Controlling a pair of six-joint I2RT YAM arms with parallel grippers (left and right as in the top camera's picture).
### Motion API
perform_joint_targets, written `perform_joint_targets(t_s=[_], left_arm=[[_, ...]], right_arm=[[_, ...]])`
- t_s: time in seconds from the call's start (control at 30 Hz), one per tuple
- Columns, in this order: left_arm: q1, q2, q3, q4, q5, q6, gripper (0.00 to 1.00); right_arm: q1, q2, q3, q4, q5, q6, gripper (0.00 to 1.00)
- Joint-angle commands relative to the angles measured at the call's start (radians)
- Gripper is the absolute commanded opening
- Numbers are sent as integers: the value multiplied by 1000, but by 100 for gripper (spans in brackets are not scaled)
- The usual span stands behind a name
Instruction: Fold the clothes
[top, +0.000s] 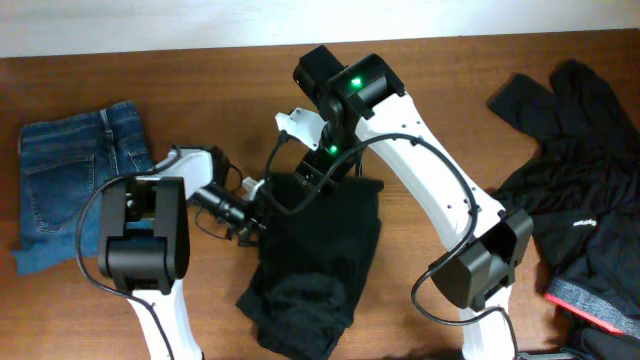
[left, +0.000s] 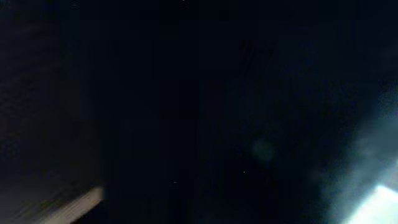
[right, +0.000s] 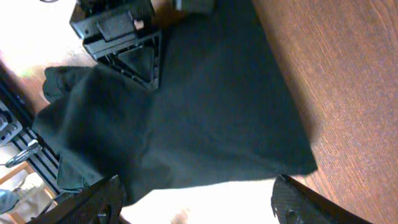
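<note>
The black trousers (top: 320, 255) lie in the middle of the table (top: 200, 60). They are flat at the end far from the robot and bunched in a lump at the near end. The blue jeans (top: 80, 190) sit folded well off to the left of the trousers. A pile of black clothes (top: 580, 190) waits well off to their right. The right gripper (right: 196, 202) hangs over the far edge of the trousers with its two fingers spread wide, and it seems to hold nothing. The left gripper (top: 243, 213) is at the left edge of the trousers, touching the cloth. Its own camera shows only dark, so I cannot tell if its jaws are open or closed, or if they have any cloth. The two grippers are very close together by the far left corner of the trousers. I think they could bump if one moves and the other does not make room. If only one side gets lifted, the cloth could twist. The lump at the near end could also get folded in, and then the trousers would not lie flat.
</note>
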Motion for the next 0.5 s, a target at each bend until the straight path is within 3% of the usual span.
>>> perform_joint_targets(t_s=[0.0, 0.07, 0.2, 0.3, 0.47], left_arm=[[0, 20, -6, 2, 118, 65, 48], [0, 20, -6, 2, 159, 75, 49], [-10, 20, -9, -3, 161, 75, 71], [-22, 20, -17, -3, 148, 75, 81], [-49, 20, -37, -3, 68, 74, 82]], right_arm=[[-1, -31, 21, 2, -13, 5, 81], [-1, -31, 21, 2, -13, 5, 81], [-1, -31, 21, 1, -13, 5, 81], [-1, -31, 21, 0, -13, 5, 81], [-1, -31, 21, 0, -13, 5, 81]])
